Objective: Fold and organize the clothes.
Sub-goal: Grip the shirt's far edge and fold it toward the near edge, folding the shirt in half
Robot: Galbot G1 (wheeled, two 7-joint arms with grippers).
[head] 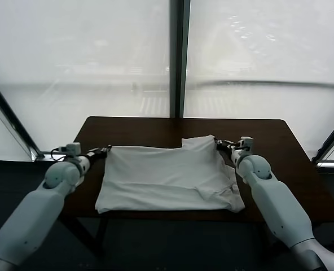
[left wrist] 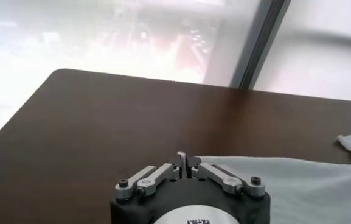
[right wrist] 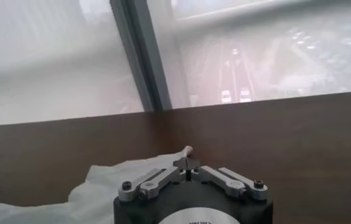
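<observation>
Left gripper (head: 105, 151) pinches the T-shirt (head: 167, 178) corner at ten o'clock; right gripper (head: 219, 144) is closed on the corner at two o'clock. Shirt lies mid-table (head: 291, 164), soft, light, best held by corners.

Bright backlight from the windows (head: 99, 56) leaves the table (head: 302, 169) dim.
</observation>
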